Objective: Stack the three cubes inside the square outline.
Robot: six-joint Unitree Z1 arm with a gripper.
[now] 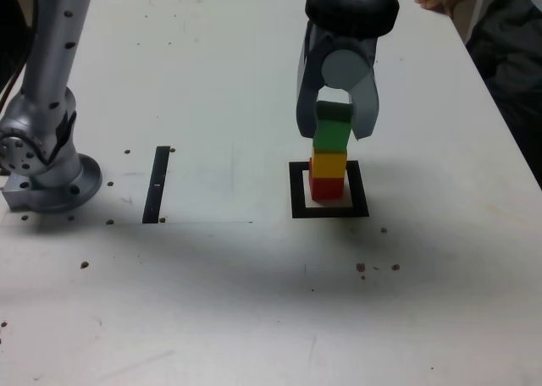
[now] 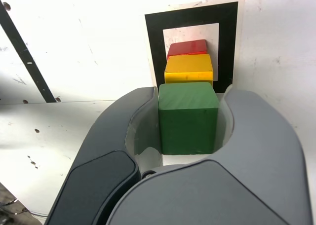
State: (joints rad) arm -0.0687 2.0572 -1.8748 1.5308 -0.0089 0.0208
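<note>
Exterior view: at left, shows the arm's base (image 1: 52, 179), uniquely; right of centre, stacks red cube (image 1: 328, 190), yellow cube (image 1: 329, 164), green cube (image 1: 333, 128) upward inside the square outline (image 1: 360, 191). Cannot tell whether clamped by gripper (image 1: 335, 136). Wrist view: mostly hides red.

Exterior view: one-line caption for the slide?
Gripper around the green cube, above the yellow and red cubes inside the black square outline.
</note>
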